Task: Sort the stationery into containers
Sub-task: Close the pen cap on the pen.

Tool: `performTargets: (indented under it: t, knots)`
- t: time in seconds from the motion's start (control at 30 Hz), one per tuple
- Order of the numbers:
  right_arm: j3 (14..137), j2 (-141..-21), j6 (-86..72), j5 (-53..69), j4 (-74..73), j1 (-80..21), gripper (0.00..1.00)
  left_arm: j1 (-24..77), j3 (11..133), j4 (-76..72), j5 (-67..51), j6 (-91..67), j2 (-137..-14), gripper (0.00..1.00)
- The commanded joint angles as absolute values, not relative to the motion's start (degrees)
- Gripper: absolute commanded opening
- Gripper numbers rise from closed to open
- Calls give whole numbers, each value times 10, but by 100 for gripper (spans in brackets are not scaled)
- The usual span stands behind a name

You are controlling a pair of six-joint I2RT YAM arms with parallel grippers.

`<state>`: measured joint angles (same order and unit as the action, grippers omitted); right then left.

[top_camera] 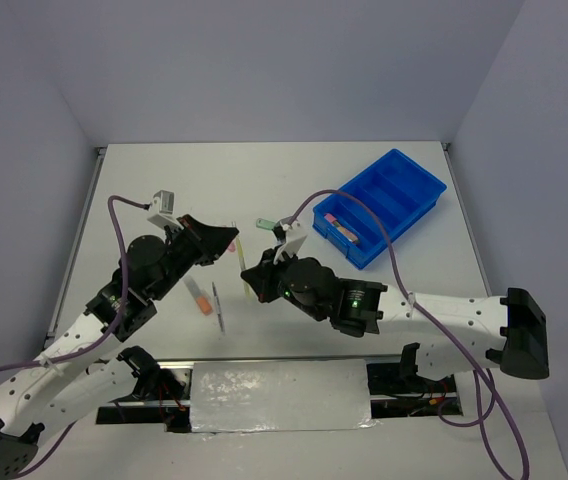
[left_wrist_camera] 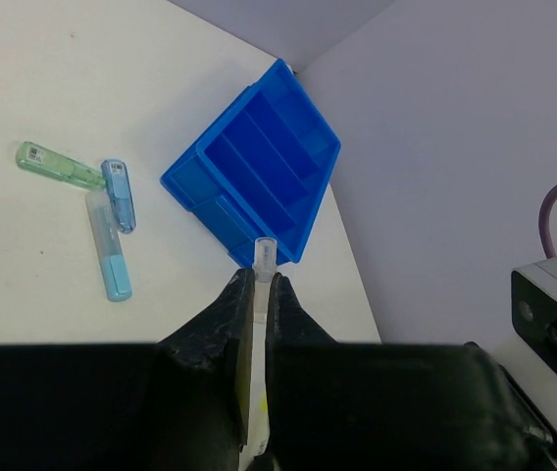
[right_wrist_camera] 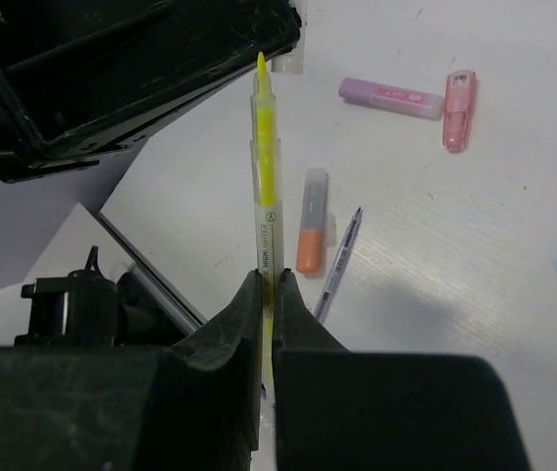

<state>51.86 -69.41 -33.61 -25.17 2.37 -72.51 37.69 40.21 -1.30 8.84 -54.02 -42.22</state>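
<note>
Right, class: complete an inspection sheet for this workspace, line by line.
Surface: white table, no spills seen.
Job's things: blue tray far right, one pinkish pen inside; loose on the table: orange marker, slim pen, lilac marker, pink marker, green marker, blue marker, paler blue marker.
Clutter: nothing seen.
Grippers: left gripper shut on a clear cap, right gripper shut on the yellow highlighter.
Cables: purple cables loop from both arms.
Surroundings: plain pale walls on three sides.

Bright, even overhead light, soft faint shadows, mostly sharp focus.
</note>
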Motion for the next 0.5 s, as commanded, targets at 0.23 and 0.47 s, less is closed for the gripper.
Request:
performTargets:
  t: [0.23, 0.47]
  knots:
    - [547, -705, -343, -266, 6, -733, 0, 380, 419, -34, 108, -516, -408, 0]
    - [562, -709, -341, -282, 4, -734, 0, 379, 421, -35, 102, -516, -412, 0]
